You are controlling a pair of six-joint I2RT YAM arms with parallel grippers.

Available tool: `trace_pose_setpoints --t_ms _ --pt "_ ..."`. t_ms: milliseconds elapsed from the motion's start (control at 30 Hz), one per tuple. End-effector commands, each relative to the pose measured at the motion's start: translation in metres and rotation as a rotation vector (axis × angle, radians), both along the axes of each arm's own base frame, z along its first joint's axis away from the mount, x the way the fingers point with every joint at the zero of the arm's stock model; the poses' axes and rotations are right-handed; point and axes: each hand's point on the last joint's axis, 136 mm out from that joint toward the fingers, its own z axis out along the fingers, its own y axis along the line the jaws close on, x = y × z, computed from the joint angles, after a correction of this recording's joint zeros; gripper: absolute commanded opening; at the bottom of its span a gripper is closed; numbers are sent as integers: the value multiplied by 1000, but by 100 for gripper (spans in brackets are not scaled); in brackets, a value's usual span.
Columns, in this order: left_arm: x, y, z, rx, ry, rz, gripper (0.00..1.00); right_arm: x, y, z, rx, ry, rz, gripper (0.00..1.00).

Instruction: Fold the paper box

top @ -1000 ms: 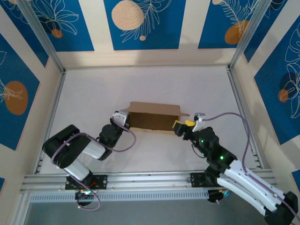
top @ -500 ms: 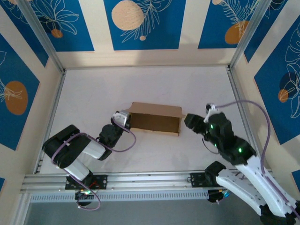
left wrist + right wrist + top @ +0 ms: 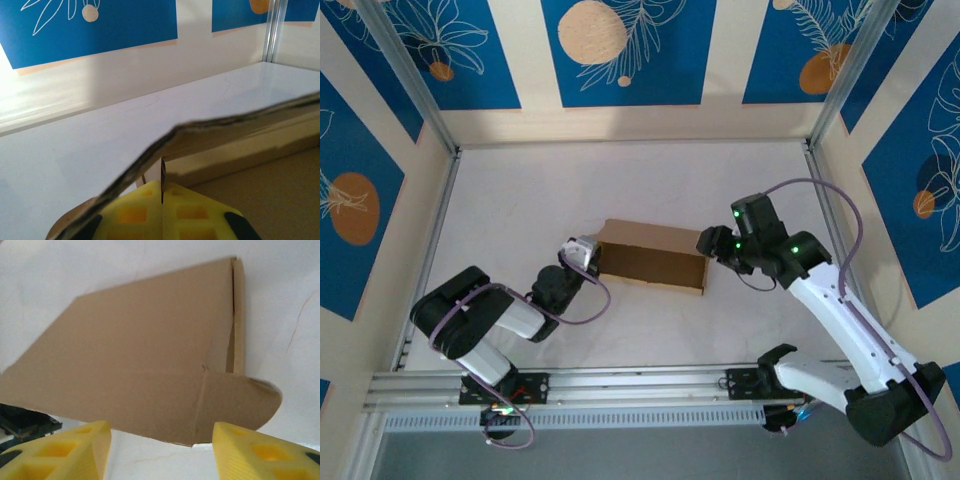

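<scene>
The paper box (image 3: 650, 257) is plain brown cardboard and lies mid-table, its lid standing open. My left gripper (image 3: 583, 250) is at the box's left end. In the left wrist view its yellow pads (image 3: 135, 212) are shut on a thin upright cardboard wall (image 3: 163, 172), under the lid's edge (image 3: 225, 125). My right gripper (image 3: 710, 243) hovers over the box's right end, open. The right wrist view looks down on the box's lid (image 3: 145, 355) and a rounded side flap (image 3: 240, 402), beyond the spread fingers (image 3: 65, 447), with nothing between them.
White table (image 3: 620, 180) is walled by blue-and-cream panels and aluminium posts (image 3: 840, 80). A rail (image 3: 620, 385) runs along the near edge. The left arm's cable (image 3: 590, 300) loops beside the box's near left corner.
My right gripper left the box's right end, drew back to the right, then rose and swung over that end. The protruding right tab still sticks out. The left gripper stayed put.
</scene>
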Motion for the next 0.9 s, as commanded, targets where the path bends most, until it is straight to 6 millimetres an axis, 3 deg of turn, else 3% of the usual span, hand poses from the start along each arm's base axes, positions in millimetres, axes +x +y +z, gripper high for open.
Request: trace_pose_setpoints --t_ms 0,67,167,333,433,700,867 --pt "-8 -12 -1 -16 15 -58 5 -18 10 -21 55 83 10 56" --pt "-9 -13 -1 -11 14 -62 9 -20 10 -30 43 87 7 54" --pt "-10 -12 1 -20 15 -57 23 -19 6 -40 5 90 1 53" --pt "-13 -9 11 -64 40 -49 46 -13 -1 -43 -50 68 -4 52" --pt "-18 -9 14 -93 86 -57 55 -9 -5 -45 -58 58 -10 52" --pt "-48 -15 25 -135 269 -166 57 -1 -13 -54 -63 61 -22 52" --pt "-76 3 31 -160 361 -169 57 -1 -15 -58 -65 61 -22 52"
